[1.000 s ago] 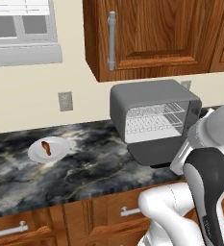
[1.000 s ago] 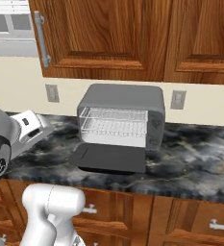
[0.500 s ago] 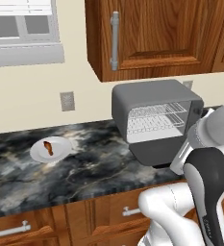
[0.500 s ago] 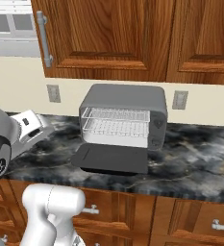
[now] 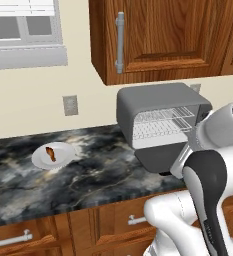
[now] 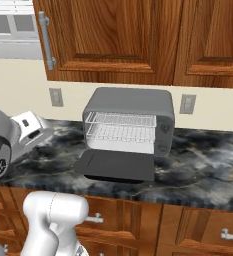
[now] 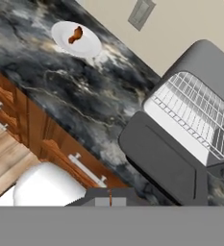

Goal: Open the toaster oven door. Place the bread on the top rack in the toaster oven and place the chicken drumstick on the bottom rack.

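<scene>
Kitchen surroundings — counter, cabinets, wall fittings

A dark marbled countertop (image 5: 88, 175) with pale veins runs along a cream wall (image 5: 28, 100). A white round plate (image 5: 54, 155) sits on it, well left of the appliance in the left base view. Wooden upper cabinets (image 6: 113, 35) hang above, one with a vertical silver bar handle (image 6: 46, 41); wooden lower drawers (image 6: 198, 225) with silver pulls sit under the counter edge. Two grey wall outlets flank the appliance in the right base view — one to the left (image 6: 55, 97), one to the right (image 6: 187, 104). A window (image 5: 23, 30) with a pale sill shows at upper left in the left base view. The hand view shows a strip of wood floor (image 7: 3, 158).
</scene>
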Controlling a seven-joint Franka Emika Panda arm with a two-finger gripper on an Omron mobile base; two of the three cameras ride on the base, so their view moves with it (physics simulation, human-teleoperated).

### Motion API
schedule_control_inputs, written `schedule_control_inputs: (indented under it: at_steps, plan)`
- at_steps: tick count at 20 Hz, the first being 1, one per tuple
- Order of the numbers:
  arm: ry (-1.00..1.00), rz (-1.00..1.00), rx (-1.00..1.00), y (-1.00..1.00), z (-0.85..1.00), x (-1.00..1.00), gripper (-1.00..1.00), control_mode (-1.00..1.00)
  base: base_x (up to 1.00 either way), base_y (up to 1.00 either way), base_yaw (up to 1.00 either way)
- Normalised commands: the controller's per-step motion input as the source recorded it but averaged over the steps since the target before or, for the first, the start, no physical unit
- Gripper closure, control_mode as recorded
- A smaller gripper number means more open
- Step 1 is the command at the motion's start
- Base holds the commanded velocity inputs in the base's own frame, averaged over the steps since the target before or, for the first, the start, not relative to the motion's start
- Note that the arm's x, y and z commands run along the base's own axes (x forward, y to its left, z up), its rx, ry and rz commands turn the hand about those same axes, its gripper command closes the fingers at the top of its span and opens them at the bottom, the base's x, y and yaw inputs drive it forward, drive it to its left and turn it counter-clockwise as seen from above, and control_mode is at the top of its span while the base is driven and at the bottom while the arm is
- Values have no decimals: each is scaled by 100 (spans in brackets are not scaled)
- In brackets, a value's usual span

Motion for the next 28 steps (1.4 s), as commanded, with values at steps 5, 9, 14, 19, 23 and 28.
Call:
schedule_control_inputs:
  at_steps: [5, 9, 14, 19, 23, 28]
  plan:
    - [-3, 0, -14, 0, -7, 9, 100, -100, 0, 0, 0]
    - [-11, 6, -15, -15, -17, 8, 100, -100, 0, 0, 0]
    - [-8, 19, -3, -42, -11, 2, 100, -100, 0, 0, 0]
    - [-9, 26, 0, -61, -16, 1, 100, -100, 0, 0, 0]
    - [-12, 25, 0, -54, -32, 0, 100, -100, 0, 0, 0]
    - [-13, 11, 9, -52, -29, 0, 100, -100, 0, 0, 0]
